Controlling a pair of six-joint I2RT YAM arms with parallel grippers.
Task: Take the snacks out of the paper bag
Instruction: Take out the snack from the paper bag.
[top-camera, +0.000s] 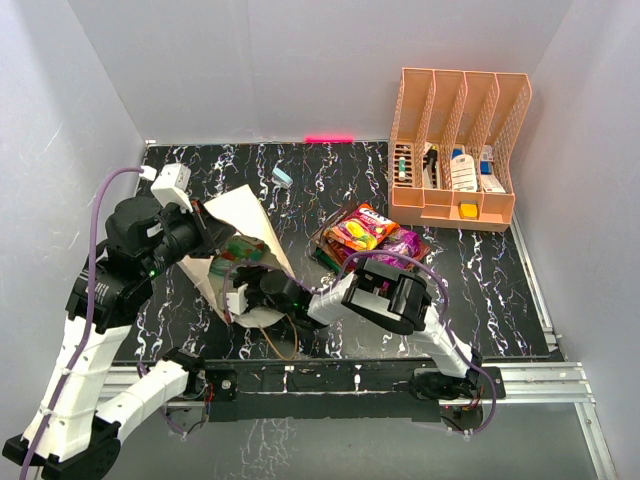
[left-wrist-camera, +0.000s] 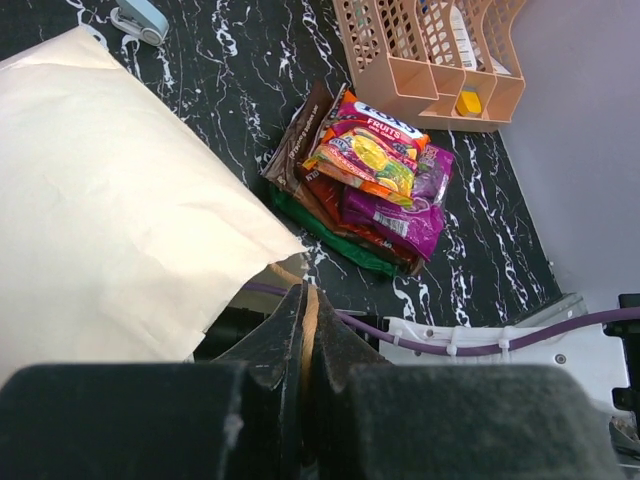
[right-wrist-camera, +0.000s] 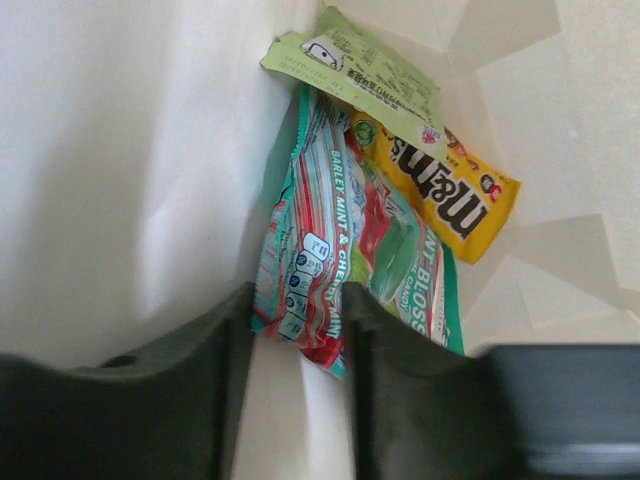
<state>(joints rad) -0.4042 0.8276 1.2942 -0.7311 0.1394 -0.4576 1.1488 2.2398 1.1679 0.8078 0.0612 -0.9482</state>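
Kraft paper bag, rim pinched tight in left claw to hold it open; right claw inside, closing on teal packet for removal.

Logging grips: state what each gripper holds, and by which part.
Left gripper pinches the paper bag by its rim. Right gripper straddles the teal packet at its lower end; grip unclear.

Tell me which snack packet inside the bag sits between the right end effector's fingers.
The teal-and-red striped mint packet, its lower edge between the right end effector's fingers. The yellow M&M's packet and the light green packet lie deeper in the paper bag.
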